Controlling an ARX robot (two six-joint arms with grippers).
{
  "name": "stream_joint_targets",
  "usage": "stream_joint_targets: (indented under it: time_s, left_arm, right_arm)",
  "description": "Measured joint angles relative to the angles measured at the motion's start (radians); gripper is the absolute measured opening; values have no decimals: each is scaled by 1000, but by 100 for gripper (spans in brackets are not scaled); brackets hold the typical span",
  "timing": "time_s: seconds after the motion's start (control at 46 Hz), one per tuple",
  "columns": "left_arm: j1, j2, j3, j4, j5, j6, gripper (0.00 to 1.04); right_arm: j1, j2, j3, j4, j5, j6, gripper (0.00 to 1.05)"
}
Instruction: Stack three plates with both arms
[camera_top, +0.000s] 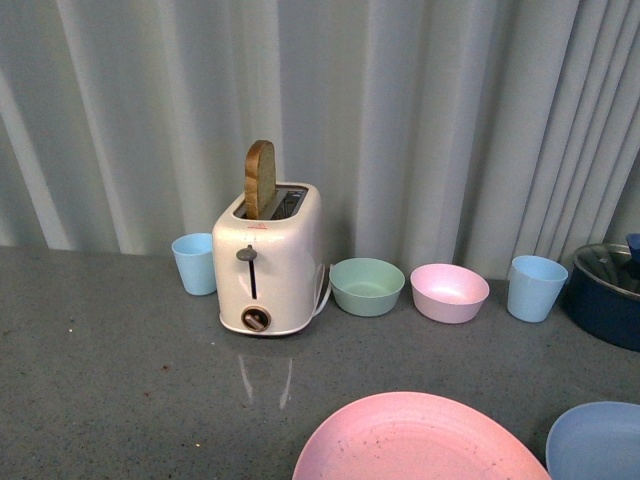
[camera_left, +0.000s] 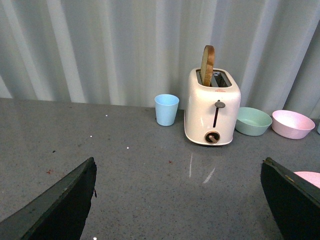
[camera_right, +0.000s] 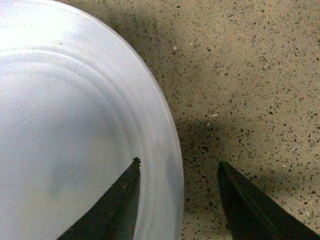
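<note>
1. The step in hand looks like the first pick. The right gripper (camera_right: 178, 161) is down at the light blue plate (camera_right: 75, 125), with its jaws narrowly apart and straddling the rim. One jaw is over the plate's inner slope, the other over bare table (camera_right: 250, 75). They grip nothing yet.
2. The left gripper (camera_left: 178, 160) hangs over open table with its jaws wide and nothing between them. The pink plate (camera_top: 420, 440) lies off to its right, and only a sliver of it shows in that wrist view.
3. From the front, the pink plate sits at the near edge of the view, with the light blue plate near it on the right and a strip of table between them. No stack is begun, by my reckoning. I cannot see the cream plate anywhere.
4. Next, I'd say, the right jaws need to close on the rim, then lift the light blue plate level and carry it across onto the pink plate. The rim is thin and shallow, so a pinch could slip. I cannot tell how deep the jaws reach.
5. There is plenty of room: a broad stretch of bare table runs in front of the toaster (camera_top: 268, 260) and off to the left. The green bowl (camera_top: 367, 286), pink bowl (camera_top: 449, 292) and dark pot (camera_top: 608, 295) line the back, well apart from the pink plate. The pot stands nearest the light blue plate, so the lift should stay clear of it.
</note>
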Motion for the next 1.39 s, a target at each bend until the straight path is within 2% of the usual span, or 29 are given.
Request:
stream_joint_targets:
  time_s: [0.348,0.631,1.153,1.284,1.393]
  left_arm:
    - [0,0,0,0,0,0,98]
    - [0,0,0,0,0,0,98]
    - [0,0,0,0,0,0,98]
    - [0,0,0,0,0,0,98]
    - [0,0,0,0,0,0,98]
  right_arm:
    - [9,12,-3,35,-8,26,2]
    - [-7,-8,-24,40,-19,49,3]
    - [-175,-359,-70,-140,-94,39,3]
    - [-177,-452,-68,-181,-106,69,3]
    - [-142,-531,-66,-215,-98,108,3]
